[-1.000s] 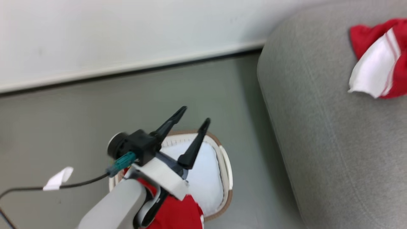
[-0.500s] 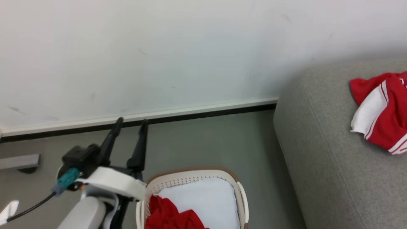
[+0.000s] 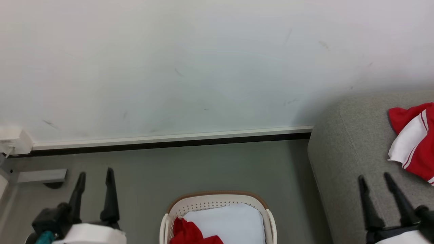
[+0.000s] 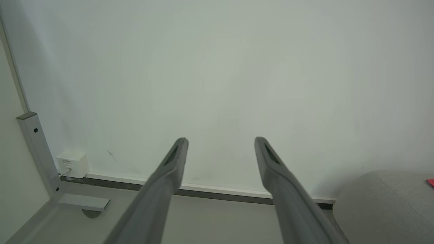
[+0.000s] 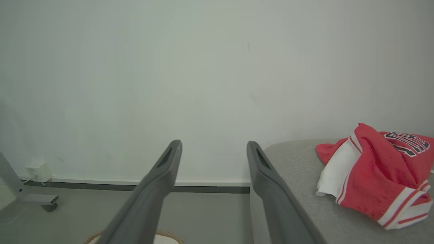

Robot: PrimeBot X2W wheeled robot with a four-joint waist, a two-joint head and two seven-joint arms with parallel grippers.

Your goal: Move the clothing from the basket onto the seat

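At the lower left the left end effector (image 3: pixel 95 171) and at the lower right the right end effector (image 3: pixel 373 175) both stand spread and empty. Between them, at bottom centre, the basket (image 3: pixel 217 195) holds red clothing (image 3: pixel 190 234) on a pale pad (image 3: pixel 234 222). Farther off, at the right edge, another red garment (image 3: pixel 415 142) lies on the seat (image 3: pixel 346 152).

Open floor (image 3: pixel 292 189) between basket (image 3: pixel 217 196) and seat (image 3: pixel 346 145)

The bottom edge cuts off the basket (image 3: pixel 217 198) and the red clothing (image 3: pixel 188 232) lying inside the basket.
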